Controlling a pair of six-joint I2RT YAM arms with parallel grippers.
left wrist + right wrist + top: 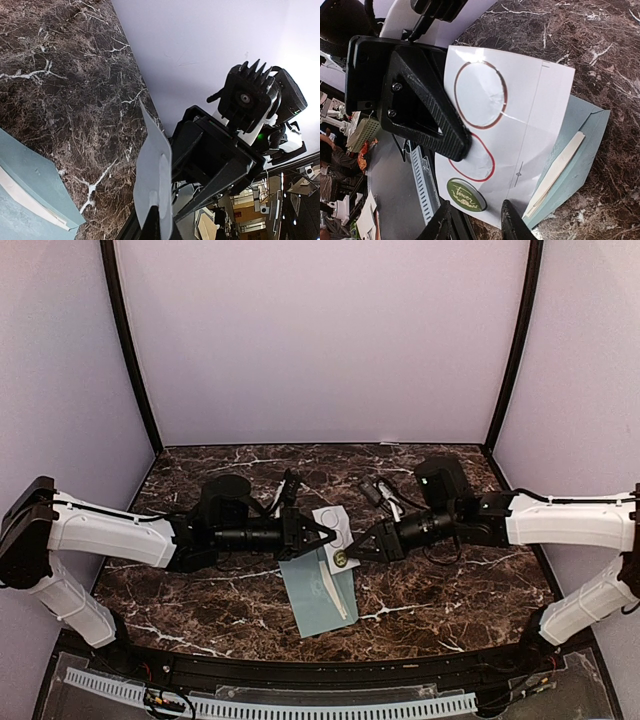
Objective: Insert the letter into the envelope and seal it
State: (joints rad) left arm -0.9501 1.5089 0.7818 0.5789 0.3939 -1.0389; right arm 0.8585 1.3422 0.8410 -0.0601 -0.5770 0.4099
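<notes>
- left fingers (326, 537) clenched on white strip (336, 520) above counter (450, 590)
- right fingers (354, 554) parted, astride strip's green sticker (465, 195)
- envelope (315, 605), letter (337, 590) poking out, lies 6 o'clock of both

surface: dark marble table (450, 590) | on it: 1 blue-green envelope (310, 607)

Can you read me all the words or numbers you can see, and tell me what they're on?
"Tower" (gold curly letters, my best reading): on the green oval sticker stuck on the white strip.
Tiny print along a line on the white strip: too small to read.
The envelope and the letter: no writing shows on them.
</notes>
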